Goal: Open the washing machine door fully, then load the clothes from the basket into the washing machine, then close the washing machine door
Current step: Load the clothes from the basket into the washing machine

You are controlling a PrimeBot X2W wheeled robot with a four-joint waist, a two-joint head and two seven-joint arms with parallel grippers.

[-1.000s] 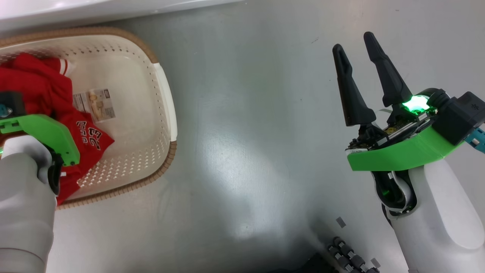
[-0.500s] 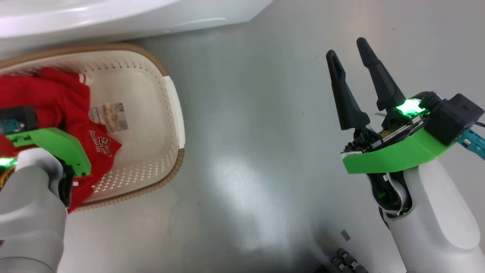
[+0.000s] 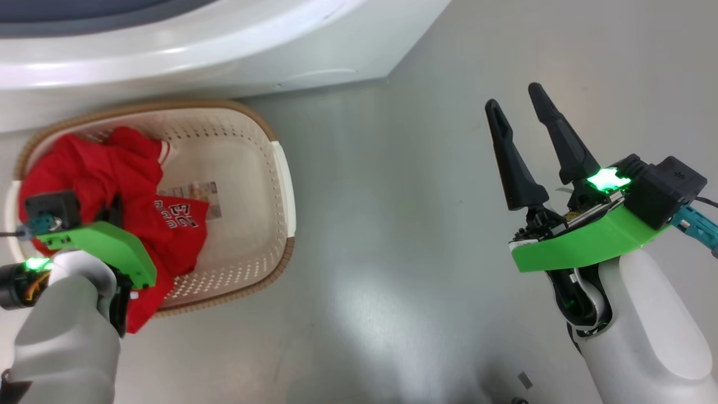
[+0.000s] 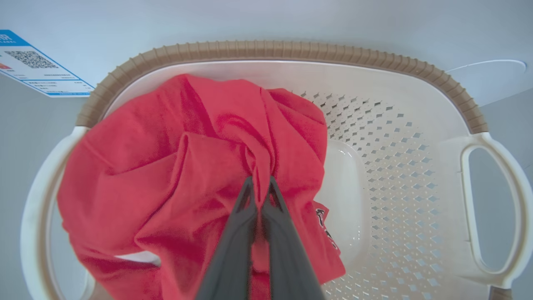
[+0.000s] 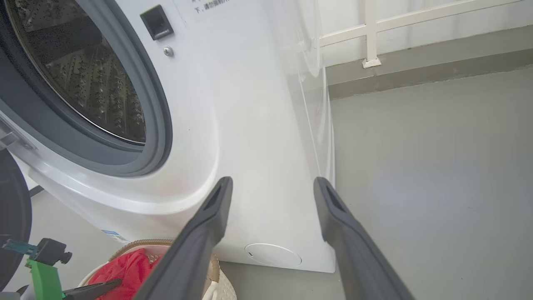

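Fingers of the left gripper [image 4: 260,189], seen from the left wrist, are clenched on a raised fold of the red garment [image 4: 166,166]. They lie almost together, with a thin ridge of cloth pinched between the tips. The garment fills the left half of the basket [image 4: 395,83] and covers part of its left rim, while the right half of the perforated bottom lies bare. Behind the far rim rises the front of the washing machine [image 4: 250,21], with a blue sticker [image 4: 37,66] at upper left.

Head view: the left forearm [image 3: 67,336] enters at the lower left corner and bends down into the basket. Its green wrist bracket [image 3: 106,247] sits above the garment, and the fingers are mostly hidden by it. The basket stands on the grey floor [image 3: 392,224] close before the machine's base; whether they touch cannot be told. A paper label [image 3: 205,193] shows on the basket bottom beside the garment's lettering. The right gripper [image 3: 514,97] hangs over bare floor, well apart from the basket, with its fingers spread and empty.

Right wrist view: the spread right fingers frame the machine's lower front corner. The steel drum [image 5: 83,75] stands exposed inside its grey seal [image 5: 156,125], and the black door [image 5: 12,208] is swung aside at the left edge. A round hatch [image 5: 272,255] sits near the base. The basket and garment occupy the lower left corner.
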